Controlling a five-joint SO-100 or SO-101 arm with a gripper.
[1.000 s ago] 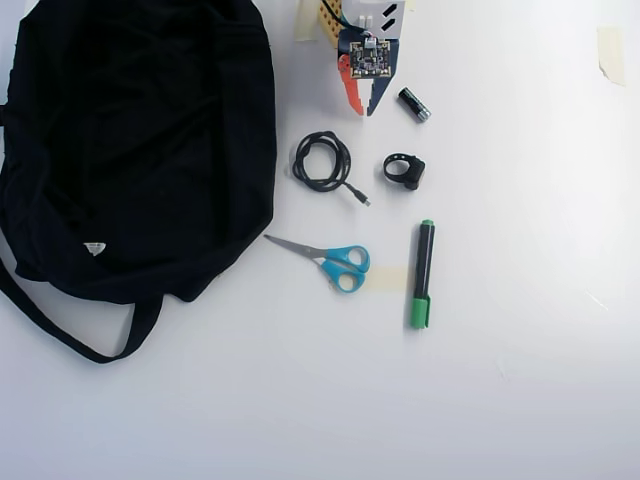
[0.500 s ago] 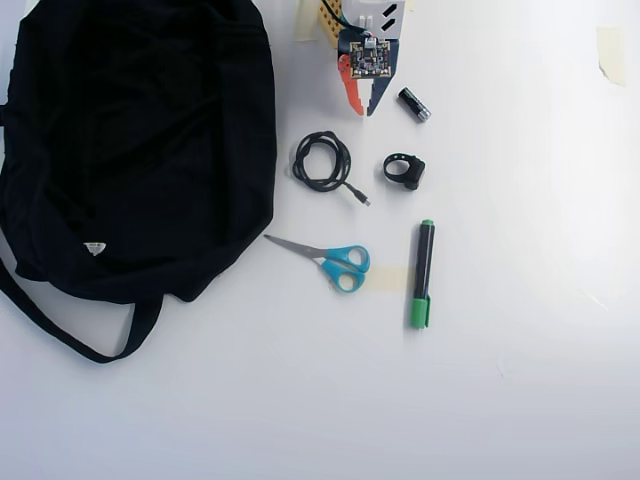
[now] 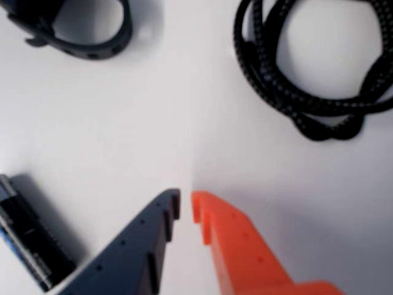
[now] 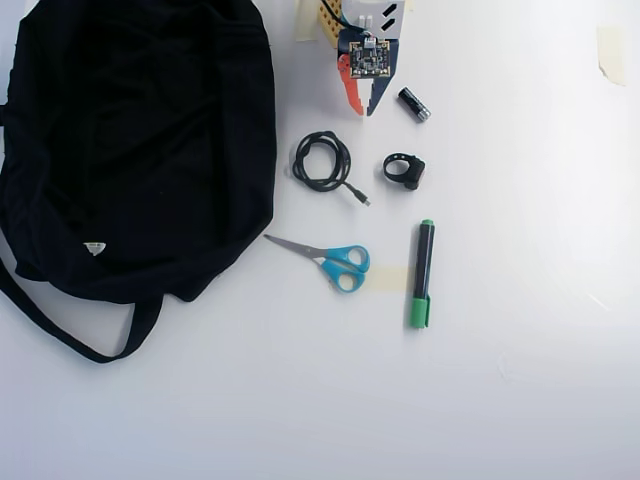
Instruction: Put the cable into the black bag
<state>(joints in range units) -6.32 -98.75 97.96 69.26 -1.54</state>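
One cable (image 4: 322, 161) (coiled), one black bag (image 4: 135, 140).

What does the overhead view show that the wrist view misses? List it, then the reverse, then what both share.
Only the overhead view shows the black bag, scissors and green marker. Only the wrist view shows the cable's braided texture and the narrow gap between the fingertips close up. Both show the cable, the small black ring, the battery and the gripper, nearly shut, holding nothing.
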